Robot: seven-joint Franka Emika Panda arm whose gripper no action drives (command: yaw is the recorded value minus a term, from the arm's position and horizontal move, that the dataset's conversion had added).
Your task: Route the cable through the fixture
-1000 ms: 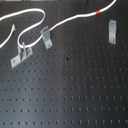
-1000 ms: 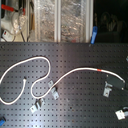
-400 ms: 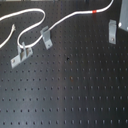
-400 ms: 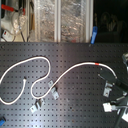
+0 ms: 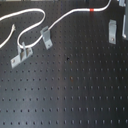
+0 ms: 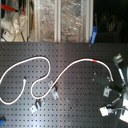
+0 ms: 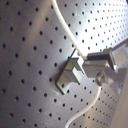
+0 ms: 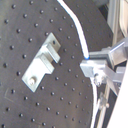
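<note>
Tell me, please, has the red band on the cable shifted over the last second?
Yes. In the first exterior view the red band has slid toward the first exterior view's left, away from the upright bracket bolted at the first exterior view's right.

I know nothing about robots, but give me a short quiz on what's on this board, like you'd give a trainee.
1. True or false: the white cable has a red band around it.
2. In the first exterior view, how many metal clips stand on the board? A) one B) three C) six
3. Fill in: the board, dotted with holes, is ____ in colour.

Key: 1 true. 2 B. 3 black.
</note>
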